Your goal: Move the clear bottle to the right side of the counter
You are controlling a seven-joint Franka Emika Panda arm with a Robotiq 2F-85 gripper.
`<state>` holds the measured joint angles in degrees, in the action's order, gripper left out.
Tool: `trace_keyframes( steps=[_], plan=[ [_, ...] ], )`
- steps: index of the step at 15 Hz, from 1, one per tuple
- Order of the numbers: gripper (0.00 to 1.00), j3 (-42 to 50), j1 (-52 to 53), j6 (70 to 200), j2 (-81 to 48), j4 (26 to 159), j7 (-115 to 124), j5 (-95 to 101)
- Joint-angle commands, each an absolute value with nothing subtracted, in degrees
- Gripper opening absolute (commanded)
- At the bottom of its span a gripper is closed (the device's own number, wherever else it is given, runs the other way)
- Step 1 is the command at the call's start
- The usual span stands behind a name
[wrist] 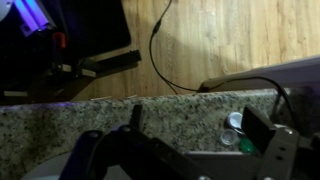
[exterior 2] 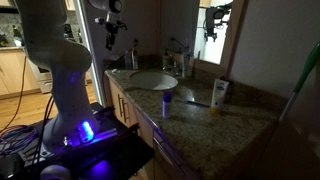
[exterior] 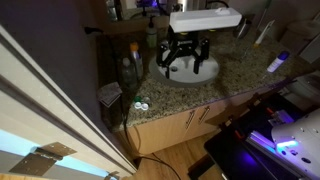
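Clear bottle [exterior: 130, 70]: stands upright with its long axis vertical, left of frame centre in an exterior view, at the end of the worktop [exterior: 240, 62] nearest the dark wall panel. Its outline is faint in the dim light. Below it in frame, near the front corner, lie small round items [exterior: 140, 104]. To its right in frame is the sink basin [exterior: 203, 72]. Gripper [exterior: 188, 62]: hangs over the worktop's front edge, apart from the bottle, with its fingers spread and nothing between them. The bottle does not appear in the wrist view. Judgement: the bottle lies toward frame left of the gripper, and its upright body calls for a sideways approach.
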<state>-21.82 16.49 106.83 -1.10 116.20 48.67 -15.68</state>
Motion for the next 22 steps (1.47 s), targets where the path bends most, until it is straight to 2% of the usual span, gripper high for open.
trace_keyframes(
  steps=[1, 4, 12, 13, 17, 22],
  plan=[
    [1.0, -20.6, 17.8, 107.7, -2.1, 114.7, 50.4, -16.1],
    [1.0, -20.6, 18.2, 109.5, -3.3, 113.7, 55.8, -14.3],
    [1.0, -18.9, 20.6, 133.0, -12.2, 106.0, 76.7, -14.4],
    [1.0, -19.2, 20.2, 129.4, -10.1, 107.8, 72.9, -15.3],
    [1.0, -18.2, 20.9, 131.6, -12.6, 106.1, 77.3, -13.7],
    [1.0, -16.0, 23.1, 140.6, -18.4, 105.2, 84.3, -9.0]
  ],
)
